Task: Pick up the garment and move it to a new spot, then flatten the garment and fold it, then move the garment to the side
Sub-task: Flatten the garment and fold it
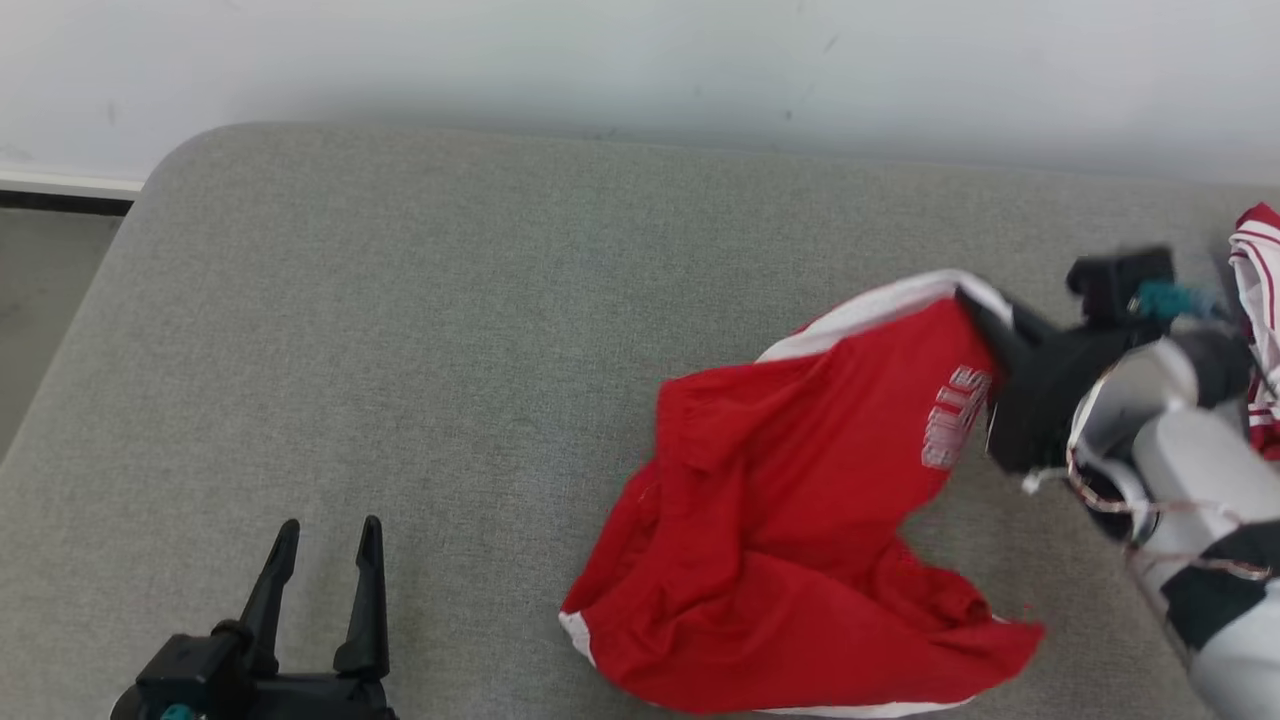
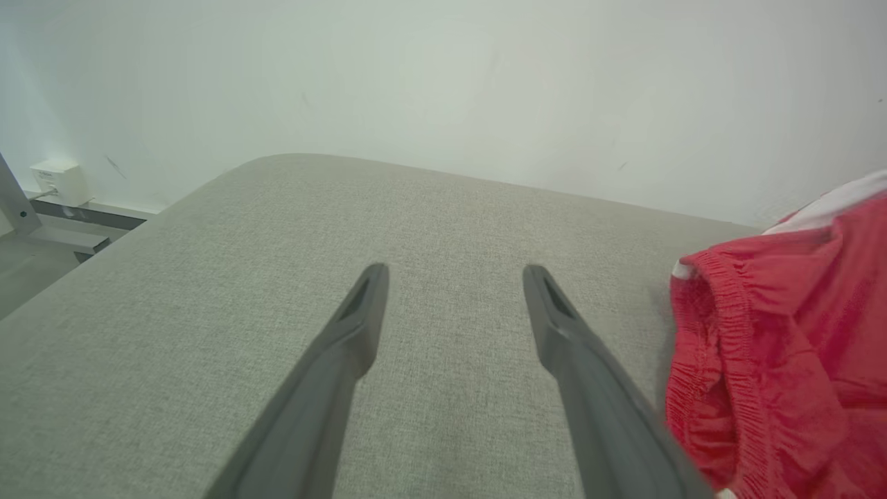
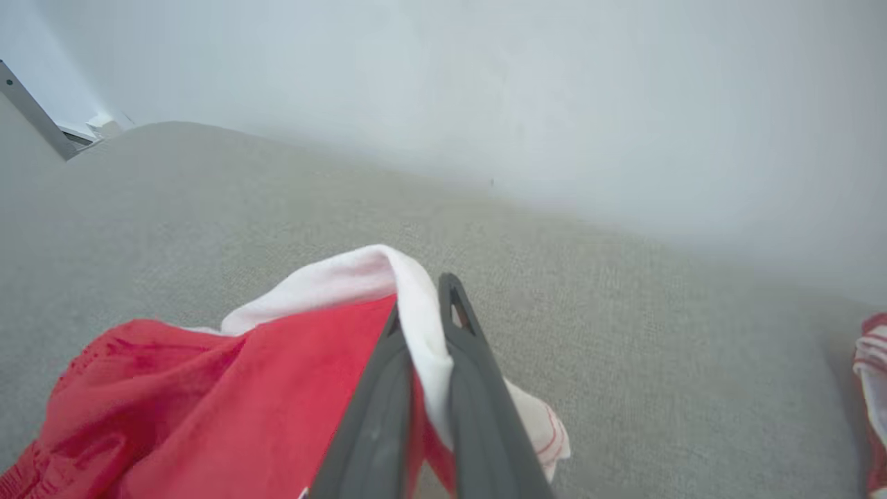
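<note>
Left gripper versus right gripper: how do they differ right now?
Left gripper is open and empty; right gripper is shut on the white band of the shorts. Left gripper is over bare cushion, apart from the shorts; right gripper is at their right edge. Both have long dark fingers.

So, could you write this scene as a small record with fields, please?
garment: red shorts with white trim, crumpled on the grey cushion
right gripper: jaws shut on the white edge of the shorts
left gripper: jaws open, holding nothing, apart from the shorts
other: red-and-white striped cloth at the far right
stage: gripped, not yet flattened
</note>
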